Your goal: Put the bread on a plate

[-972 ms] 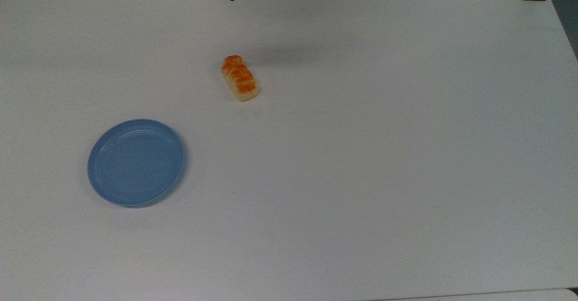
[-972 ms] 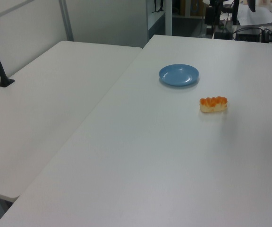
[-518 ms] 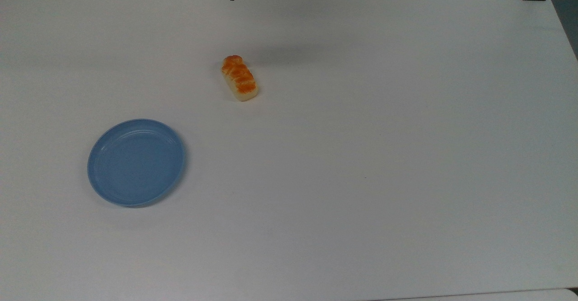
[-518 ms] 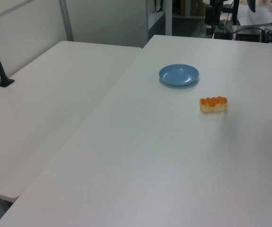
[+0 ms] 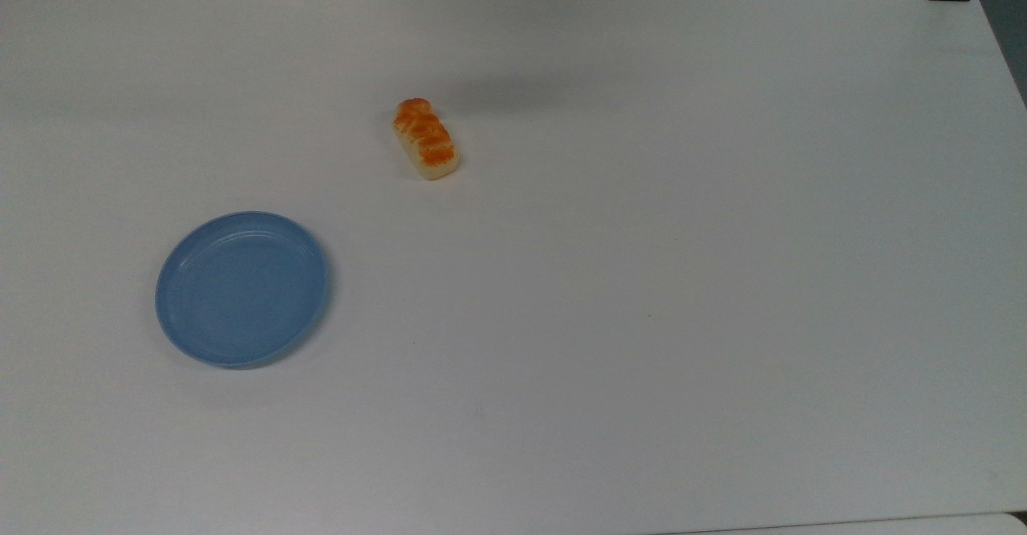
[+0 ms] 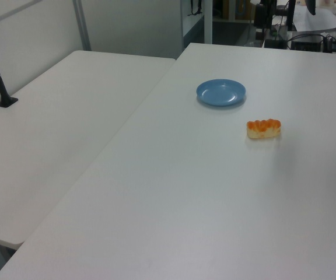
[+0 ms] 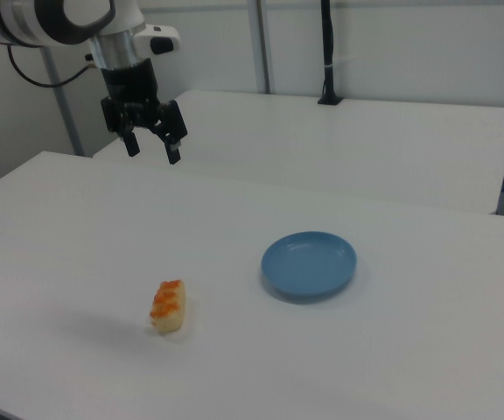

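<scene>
Top view: the bread (image 5: 425, 139) lies near the table's (image 5: 642, 278) far edge, the plate (image 5: 241, 288) well apart toward the top view's left. Left view: both untouched. Right view: the gripper (image 7: 153, 144) hangs spread and empty; approach and grasp come next.

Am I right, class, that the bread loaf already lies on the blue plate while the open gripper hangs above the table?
No. The right view shows the bread loaf on the white table, apart from the blue plate. The open gripper does hang above the table.
</scene>
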Tool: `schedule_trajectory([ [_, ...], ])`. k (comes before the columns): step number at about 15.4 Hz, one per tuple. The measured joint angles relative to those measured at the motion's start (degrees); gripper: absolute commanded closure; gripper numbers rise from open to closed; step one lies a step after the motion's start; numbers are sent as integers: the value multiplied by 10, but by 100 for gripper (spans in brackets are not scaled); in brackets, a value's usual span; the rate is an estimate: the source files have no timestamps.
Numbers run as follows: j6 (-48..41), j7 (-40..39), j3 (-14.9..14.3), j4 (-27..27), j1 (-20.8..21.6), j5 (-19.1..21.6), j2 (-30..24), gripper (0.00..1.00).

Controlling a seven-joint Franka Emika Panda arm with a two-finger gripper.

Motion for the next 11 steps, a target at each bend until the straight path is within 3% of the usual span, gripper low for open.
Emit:
schedule_trajectory([
  [7,-20,0,1,-3,1,0,0,2],
  [11,-21,-27,8,-52,3,0,-3,2],
])
